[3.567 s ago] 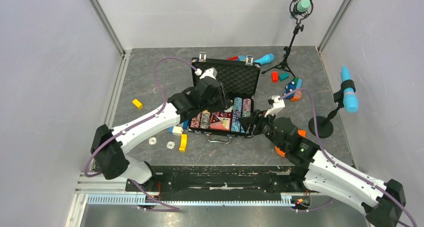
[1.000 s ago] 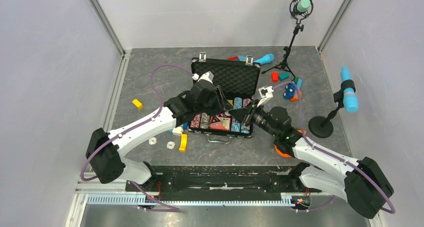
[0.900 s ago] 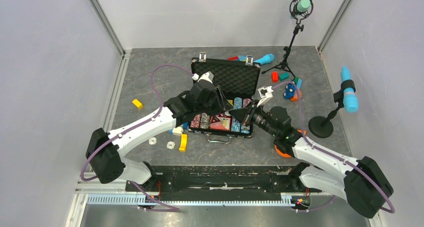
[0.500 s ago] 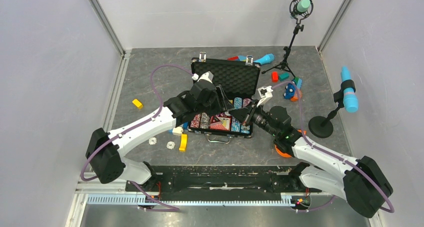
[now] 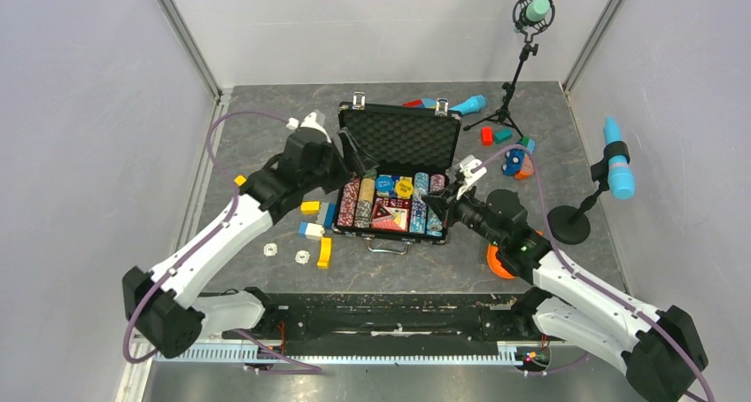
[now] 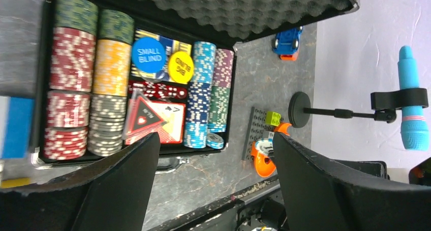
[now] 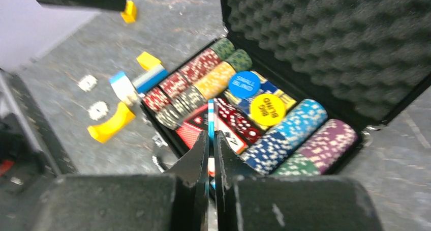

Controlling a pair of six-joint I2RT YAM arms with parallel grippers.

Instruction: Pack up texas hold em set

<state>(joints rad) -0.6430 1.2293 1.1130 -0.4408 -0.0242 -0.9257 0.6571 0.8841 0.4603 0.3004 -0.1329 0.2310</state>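
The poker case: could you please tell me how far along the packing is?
Done: chip rows, cards and two blind buttons lie in the case. In hand: the right fingers pinch a chip on edge above it; the left fingers are open and empty. Left: seating that chip, two small white pieces on the table, which may belong to the set, and shutting the open lid.

The briefcase (image 5: 394, 229) is sitting open on the table (image 5: 266, 154), its lid (image 5: 403, 141) standing behind. Inside, rows of poker chips (image 6: 71, 88) are flanking two dealer buttons (image 6: 147, 54) at the back and a card deck (image 6: 157, 121) in front. Toy blocks (image 5: 310, 207) are lying just left of it, and microphone stands (image 5: 571, 216) are standing to the right. A single chip (image 7: 211, 114) is sitting edge-on between the fingers of the right gripper (image 7: 211, 135), above the case.
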